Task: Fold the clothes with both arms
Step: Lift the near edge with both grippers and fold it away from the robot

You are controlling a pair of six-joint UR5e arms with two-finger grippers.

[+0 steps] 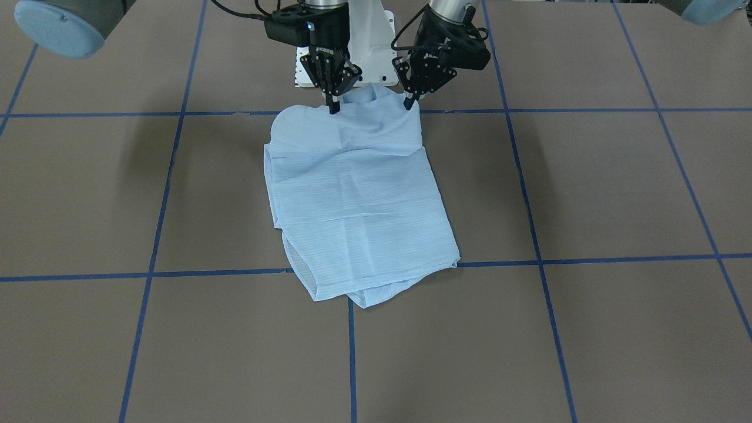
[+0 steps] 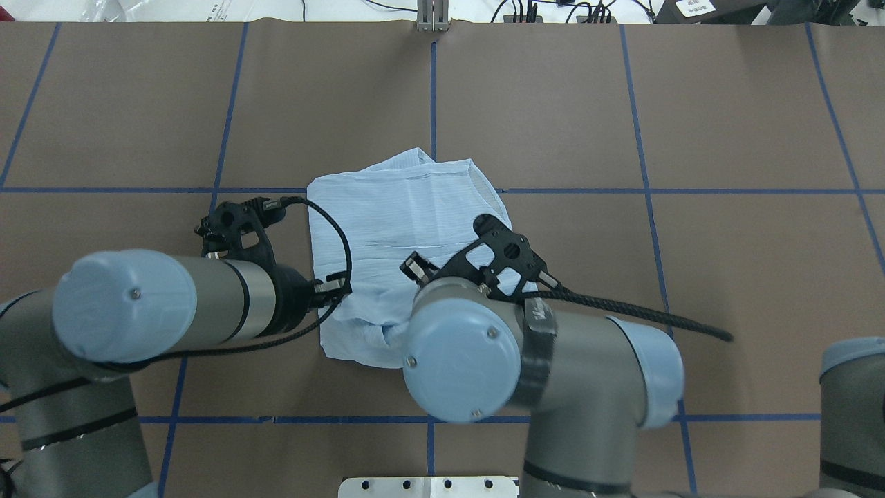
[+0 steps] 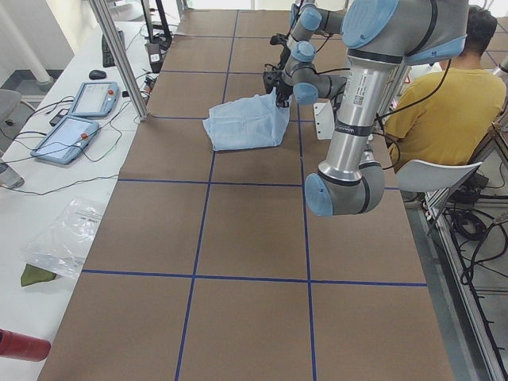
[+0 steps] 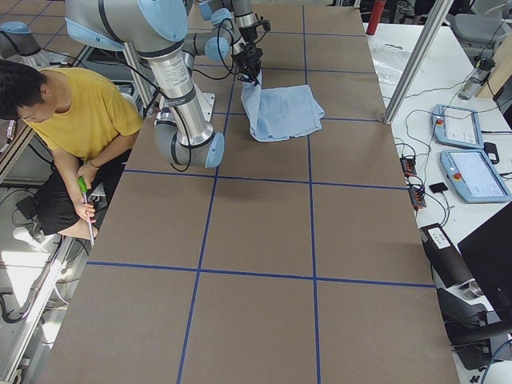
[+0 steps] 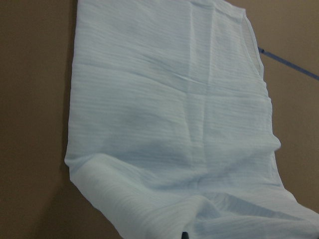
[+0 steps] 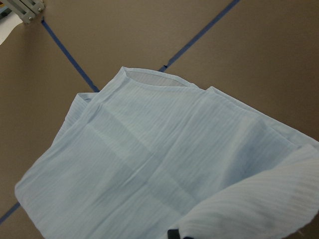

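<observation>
A person [image 3: 443,101] in a yellow top sits behind the robot, off the table [image 1: 587,188]. At the table's near edge is the white base plate [image 2: 429,486].

Just beyond it, the left gripper [image 1: 410,103] and right gripper [image 1: 333,107] point down side by side. Each has its fingers drawn narrow and pinched on the near edge of the shirt [image 1: 358,200]. That edge is lifted off the table and rises toward both wrist cameras. The rest of the shirt lies flat as a folded, rough rectangle at mid-table. It is centred on the middle line of the blue tape [image 1: 587,110], and its far edge just crosses a cross line. A loose fold pokes out at the middle of the far edge.

Bare brown table lies open left, right and beyond the shirt. The two arms' elbows hang above the table on either side. The left arm's black cable [image 2: 342,242] loops over the shirt's left edge, and the right arm's cable [image 2: 622,308] trails out to the right.

At the far edge stands a metal post [image 3: 123,59]. Past it, on a white bench, are two pendants [image 3: 75,119], loose wires, a plastic bag [image 3: 67,234] and a red cylinder [image 3: 20,345].
</observation>
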